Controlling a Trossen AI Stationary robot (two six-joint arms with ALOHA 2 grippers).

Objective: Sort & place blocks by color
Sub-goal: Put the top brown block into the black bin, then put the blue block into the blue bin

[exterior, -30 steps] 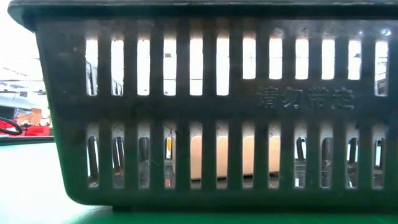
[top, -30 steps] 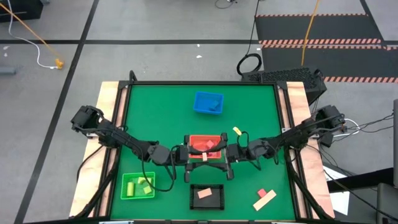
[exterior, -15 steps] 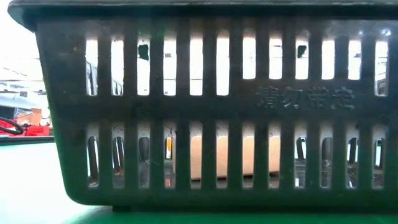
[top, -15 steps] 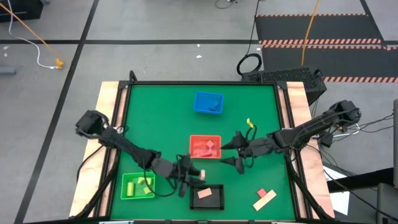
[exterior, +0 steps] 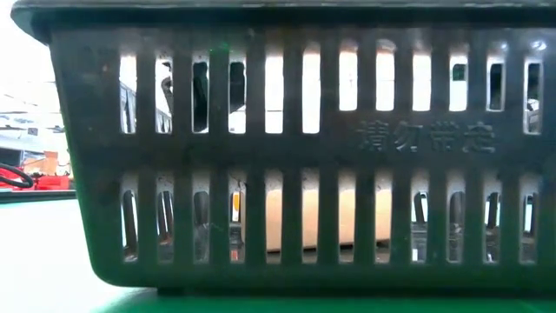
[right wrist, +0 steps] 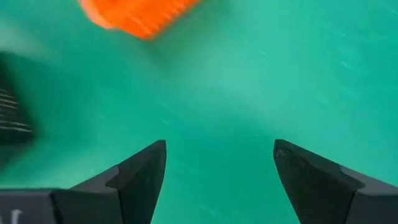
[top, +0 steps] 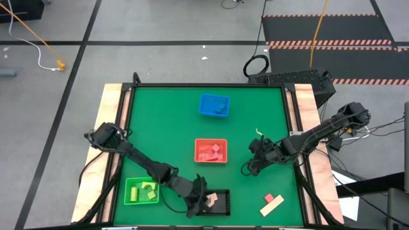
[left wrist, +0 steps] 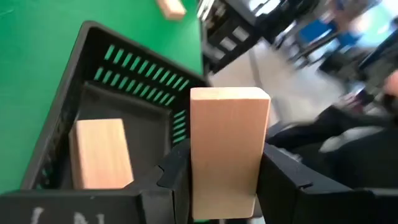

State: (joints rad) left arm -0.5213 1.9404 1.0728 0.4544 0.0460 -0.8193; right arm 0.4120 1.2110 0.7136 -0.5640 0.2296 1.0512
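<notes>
Over the black bin (top: 220, 202), we see the left gripper (left wrist: 219, 177) clamped on a tan block (left wrist: 228, 149), another tan block (left wrist: 101, 153) already inside. Pink blocks (top: 212, 152) fill the red bin (top: 210, 141); the right gripper (right wrist: 219, 168) hangs spread over bare green table (top: 166, 115).

Two slim dark jointed arms trail black cables, each ending in a tool (right wrist: 220, 180) with two matte-black wedge-shaped fingers.
</notes>
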